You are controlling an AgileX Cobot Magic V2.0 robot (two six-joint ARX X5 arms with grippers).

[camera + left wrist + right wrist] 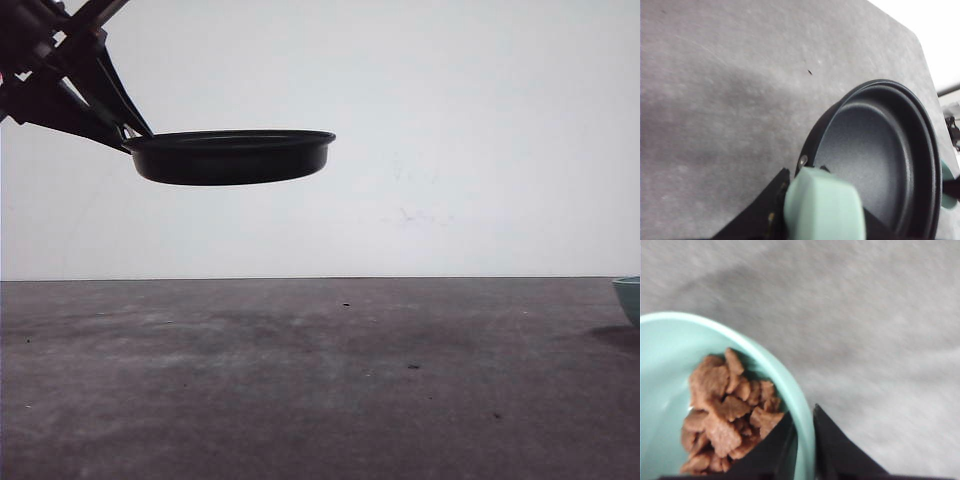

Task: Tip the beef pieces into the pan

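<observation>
The black pan (232, 157) hangs level, high above the table at the upper left of the front view, held by my left gripper (110, 125). In the left wrist view the pan (880, 150) looks bare inside, and my left gripper (815, 220) is shut on its mint-green handle (822, 207). The beef pieces (725, 415) lie heaped in a teal bowl (670, 355). My right gripper (804, 440) is shut on the bowl's rim, one finger inside and one outside. The bowl's edge (629, 296) peeks in at the far right of the front view.
A grey table (320, 380) stretches across the front view, with a white wall behind it. The table's far edge and a pale area beyond it show in the left wrist view, past the pan.
</observation>
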